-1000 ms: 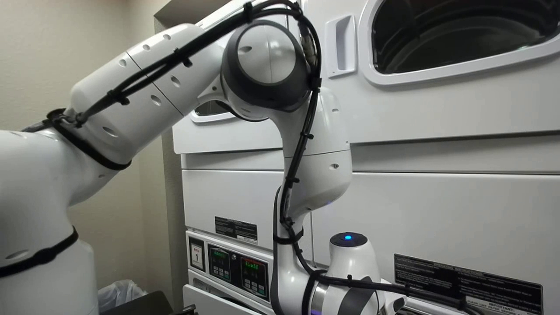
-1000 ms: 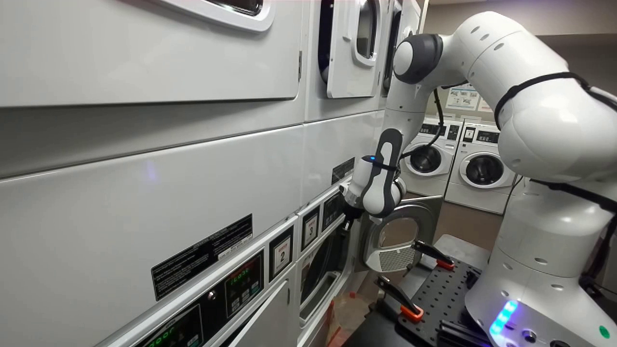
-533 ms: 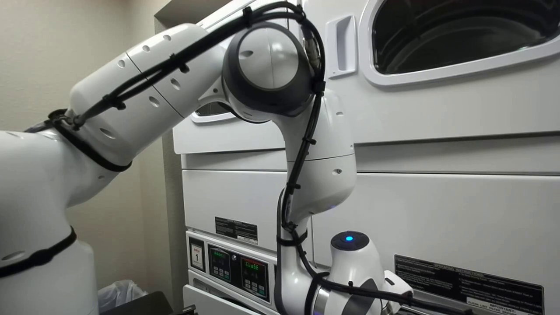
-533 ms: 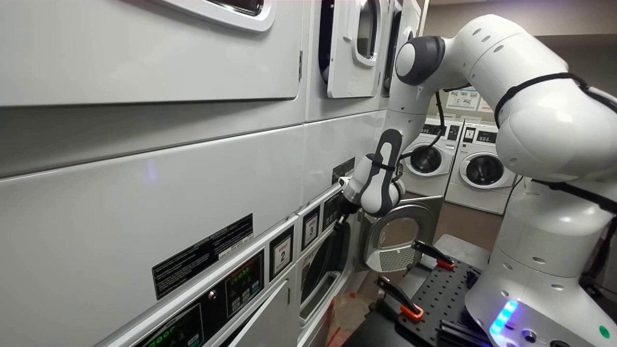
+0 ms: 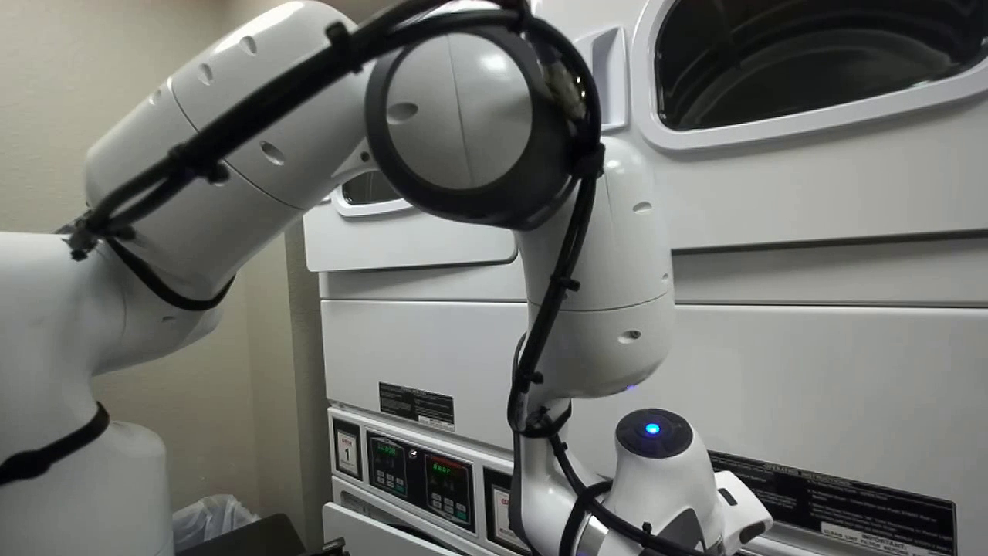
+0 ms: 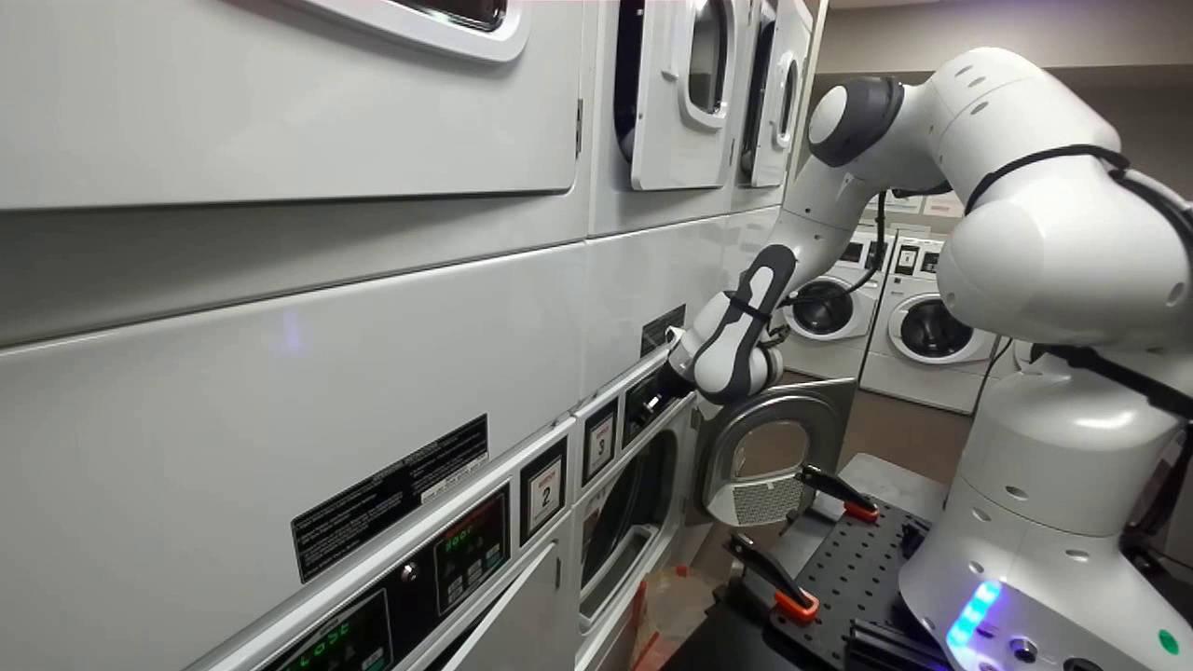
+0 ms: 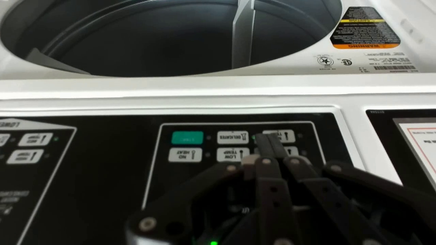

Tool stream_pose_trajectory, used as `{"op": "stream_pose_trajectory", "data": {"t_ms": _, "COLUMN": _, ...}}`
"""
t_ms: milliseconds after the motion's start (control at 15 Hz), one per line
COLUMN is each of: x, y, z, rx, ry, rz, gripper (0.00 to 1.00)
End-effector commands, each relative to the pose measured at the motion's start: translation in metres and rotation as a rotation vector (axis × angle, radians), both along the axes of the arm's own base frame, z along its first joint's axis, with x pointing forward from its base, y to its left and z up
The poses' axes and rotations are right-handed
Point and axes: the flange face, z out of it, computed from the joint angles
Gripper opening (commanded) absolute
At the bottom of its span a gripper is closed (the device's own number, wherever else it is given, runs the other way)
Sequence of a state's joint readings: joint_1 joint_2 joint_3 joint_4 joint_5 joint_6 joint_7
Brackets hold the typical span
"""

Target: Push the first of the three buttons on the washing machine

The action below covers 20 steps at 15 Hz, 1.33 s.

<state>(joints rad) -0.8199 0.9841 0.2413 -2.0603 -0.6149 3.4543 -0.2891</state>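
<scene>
White arm [image 6: 1044,252], dark-grey joint ring [image 5: 540,177], black strapped cables [image 5: 289,89], glowing blue base strip [image 6: 972,615]; jaws black, silver screws [image 7: 147,224].

Both exterior views look obliquely from opposite sides, sharing the robot arm [image 6: 1044,270] and stacked dryers [image 6: 391,321]; the wrist view, upside down, closely faces a control panel [image 7: 122,163] low in frame.

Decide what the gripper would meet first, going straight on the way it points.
Probably the black control panel, around the upper-right button that the shut gripper partly hides in the wrist view; whether they touch is unclear.
</scene>
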Motion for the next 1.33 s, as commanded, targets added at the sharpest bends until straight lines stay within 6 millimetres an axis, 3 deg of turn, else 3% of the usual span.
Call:
{"op": "stream_pose_trajectory", "data": {"t_ms": 0, "x": 0.001, "y": 0.000, "z": -0.003, "rx": 0.061, "ry": -0.039, "rz": -0.017, "gripper": 0.00}}
{"op": "stream_pose_trajectory", "data": {"t_ms": 467, "x": -0.017, "y": 0.027, "z": -0.021, "rx": 0.154, "ry": 0.006, "rz": 0.039, "gripper": 0.00}}
{"op": "stream_pose_trajectory", "data": {"t_ms": 1000, "x": -0.033, "y": 0.007, "z": -0.014, "rx": 0.031, "ry": 0.107, "rz": -0.008, "gripper": 0.00}}
{"op": "stream_pose_trajectory", "data": {"t_ms": 1267, "x": -0.033, "y": 0.013, "z": -0.017, "rx": 0.018, "ry": 0.092, "rz": 0.019, "gripper": 0.00}}
